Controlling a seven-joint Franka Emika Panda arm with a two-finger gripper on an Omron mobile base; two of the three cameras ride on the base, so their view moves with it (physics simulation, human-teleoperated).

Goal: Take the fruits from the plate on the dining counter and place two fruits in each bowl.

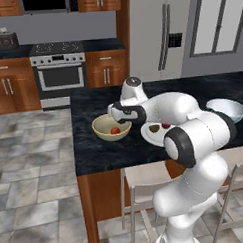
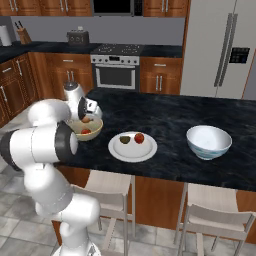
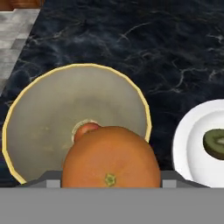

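A: Over the tan-yellow bowl [image 3: 76, 127] at the left end of the dining counter [image 2: 165, 117] hangs the orange fruit [image 3: 110, 158]. You have it pinched in the gripper [image 2: 86, 119], jaws closed against its sides.

B: Which way does the bowl lie from my gripper?

A: Straight beneath. In the hand view the orange sits over the near right part of the bowl, overlapping the rim. One red fruit [image 1: 115, 130] already rests at the bottom, partly hidden under the orange.

B: Any axis to mind?

A: None worth fussing over; it is round, with its stem dimple turned toward the hand camera.

B: And further out?

A: Just right of that bowl, the white plate [image 2: 133, 152] carries the dark green fruit [image 2: 125, 140] and the second red fruit [image 2: 139, 138]. The white bowl [image 2: 209, 142] stands well apart at the right. Releasing here looks to me like it fills the first bowl's pair.
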